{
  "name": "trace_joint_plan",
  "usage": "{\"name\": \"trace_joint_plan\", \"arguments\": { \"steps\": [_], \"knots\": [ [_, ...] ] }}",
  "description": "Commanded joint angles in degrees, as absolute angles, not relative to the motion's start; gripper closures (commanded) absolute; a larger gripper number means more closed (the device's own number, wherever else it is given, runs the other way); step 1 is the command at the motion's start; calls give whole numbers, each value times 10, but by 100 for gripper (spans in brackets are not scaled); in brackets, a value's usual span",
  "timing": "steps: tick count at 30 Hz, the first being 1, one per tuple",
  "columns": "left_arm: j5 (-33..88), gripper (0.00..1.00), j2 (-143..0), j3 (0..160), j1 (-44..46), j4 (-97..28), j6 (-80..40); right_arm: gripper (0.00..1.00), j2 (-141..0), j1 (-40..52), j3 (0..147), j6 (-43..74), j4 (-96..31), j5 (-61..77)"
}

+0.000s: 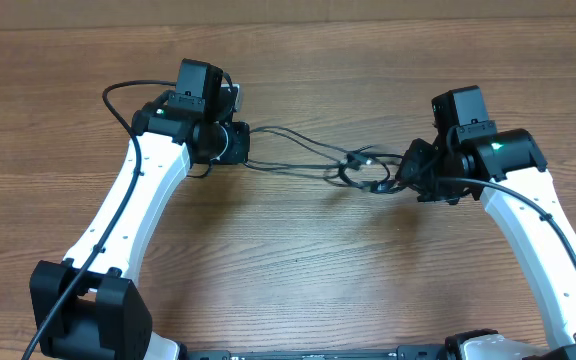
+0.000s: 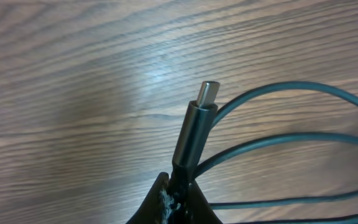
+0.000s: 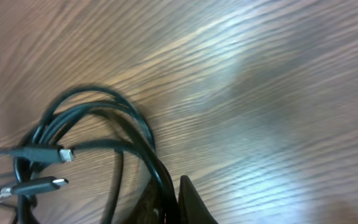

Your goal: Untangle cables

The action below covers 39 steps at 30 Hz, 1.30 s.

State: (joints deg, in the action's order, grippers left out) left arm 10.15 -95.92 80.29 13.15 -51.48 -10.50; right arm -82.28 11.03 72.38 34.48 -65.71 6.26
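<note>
The cables (image 1: 298,150) are thin black cords stretched between my two grippers above the wooden table, with a knot of loops (image 1: 360,172) nearer the right arm. My left gripper (image 1: 236,143) is shut on a cable just below its long metal plug (image 2: 192,132), which sticks up past the fingertips; four strands run off to the right. My right gripper (image 1: 408,168) is shut on a bunch of cable strands (image 3: 157,171). In the right wrist view these strands loop to the left, where two plug ends (image 3: 45,154) lie.
The wooden table (image 1: 298,260) spreads all around. The white arms reach in from the bottom left (image 1: 133,205) and bottom right (image 1: 528,230). A thicker black arm cable (image 1: 118,100) arcs behind the left wrist.
</note>
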Motion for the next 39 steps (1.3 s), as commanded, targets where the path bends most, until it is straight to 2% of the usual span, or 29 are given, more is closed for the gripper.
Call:
{"name": "trace_joint_plan", "arguments": {
  "steps": [1, 3, 6, 10, 12, 14, 18, 21, 22, 27, 29, 36, 39],
  "knots": [
    [60, 96, -962, 808, 122, -516, -25, 96, -823, 105, 731, 312, -662, 8],
    [145, 94, -962, 808, 128, -516, 33, 96, -823, 105, 731, 293, -662, 65],
    [270, 82, -962, 808, 136, -516, 87, 96, -823, 105, 732, 242, -651, 171],
    [379, 44, -962, 808, 142, -512, 103, 96, -823, 105, 733, 222, -653, 259],
    [408, 36, -962, 808, 145, -510, 103, 96, -823, 105, 733, 223, -657, 271],
    [432, 32, -962, 808, 152, -507, 103, 97, -823, 105, 733, 227, -659, 270],
    [430, 28, -964, 808, 200, -481, 89, 96, -823, 105, 733, 259, -635, 244],
    [425, 28, -974, 808, 233, -439, 24, 96, -823, 105, 733, 278, -609, 260],
    [418, 28, -980, 808, 241, -425, -3, 91, -823, 103, 733, 297, -604, 242],
    [394, 29, -1014, 808, 268, -374, -102, 35, -823, 91, 733, 356, -577, 139],
    [394, 29, -1028, 808, 275, -364, -118, 28, -823, 84, 733, 357, -576, 128],
    [374, 30, -1080, 808, 300, -330, -140, 27, -823, 3, 733, 355, -577, 99],
    [390, 32, -1086, 808, 308, -323, -121, 27, -823, -46, 733, 316, -579, 121]
  ]
}}
